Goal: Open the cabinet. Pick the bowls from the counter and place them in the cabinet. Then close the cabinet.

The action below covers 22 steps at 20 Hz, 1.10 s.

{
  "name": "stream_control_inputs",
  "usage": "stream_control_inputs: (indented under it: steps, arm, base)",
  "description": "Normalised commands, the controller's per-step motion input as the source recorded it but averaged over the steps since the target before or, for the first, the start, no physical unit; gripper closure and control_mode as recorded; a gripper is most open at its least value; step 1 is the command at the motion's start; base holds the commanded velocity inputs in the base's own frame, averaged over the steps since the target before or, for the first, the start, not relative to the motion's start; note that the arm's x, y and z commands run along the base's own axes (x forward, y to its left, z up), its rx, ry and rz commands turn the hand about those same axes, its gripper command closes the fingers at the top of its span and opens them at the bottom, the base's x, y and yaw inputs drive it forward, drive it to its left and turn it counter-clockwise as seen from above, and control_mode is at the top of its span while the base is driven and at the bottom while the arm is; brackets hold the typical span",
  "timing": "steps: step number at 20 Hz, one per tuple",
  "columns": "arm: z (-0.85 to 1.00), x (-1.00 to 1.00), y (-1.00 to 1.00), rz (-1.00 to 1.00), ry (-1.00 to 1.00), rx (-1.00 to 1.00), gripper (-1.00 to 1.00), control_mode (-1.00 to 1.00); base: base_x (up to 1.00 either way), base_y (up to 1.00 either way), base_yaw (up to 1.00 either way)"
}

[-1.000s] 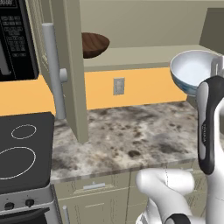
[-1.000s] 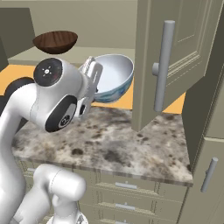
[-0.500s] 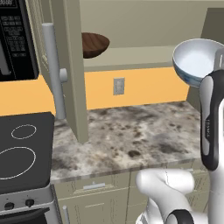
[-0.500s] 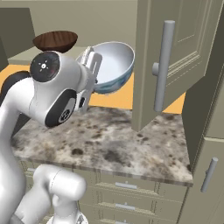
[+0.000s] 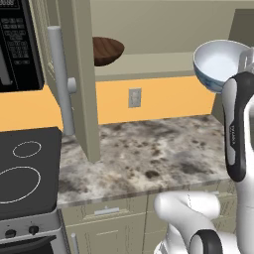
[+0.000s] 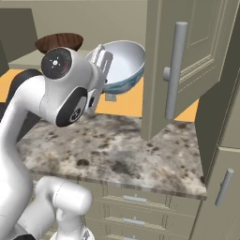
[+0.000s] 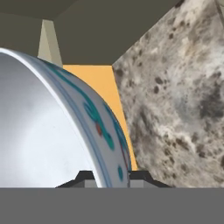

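Wood-grain brown bowl (image 5: 106,49) sits on the open cabinet (image 6: 197,61) shelf, one of two bowls. White and light-blue bowl (image 6: 122,65) hangs tilted in the air above the speckled worktop (image 5: 154,154), its rim pinched between the nearly closed fingers of the hand (image 7: 109,177).

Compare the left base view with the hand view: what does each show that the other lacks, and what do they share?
Left base view alone: the brown bowl already on the cabinet shelf, an open cabinet door, the stove top and the wall outlet.
Hand view alone: the gripper shut on the white bowl's rim, and the teal pattern on its outside.
Both: the white bowl held up above the counter, and the orange wall.
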Motion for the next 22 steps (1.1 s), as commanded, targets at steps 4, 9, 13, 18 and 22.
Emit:
stream_control_inputs:
  steps: [4, 9, 13, 18, 22]
  arm:
    - [0.04, 0.25, 0.0, 0.0, -0.01, 0.01, 1.0, -1.0]
    - [0.01, 0.31, 0.0, 0.0, 0.0, 0.0, 1.0, -1.0]
    - [0.02, 0.44, 0.0, 0.0, -0.01, 0.0, 1.0, -1.0]
    - [0.05, 0.43, 0.0, 0.0, -0.01, 0.0, 1.0, -1.0]
    - [0.08, 0.37, 0.0, 0.0, 0.0, 0.0, 1.0, -1.0]
  base:
    - [0.0, 0.0, 0.0]
    - [0.0, 0.0, 0.0]
    - [0.0, 0.0, 0.0]
    - [0.0, 0.0, 0.0]
    - [0.0, 0.0, 0.0]
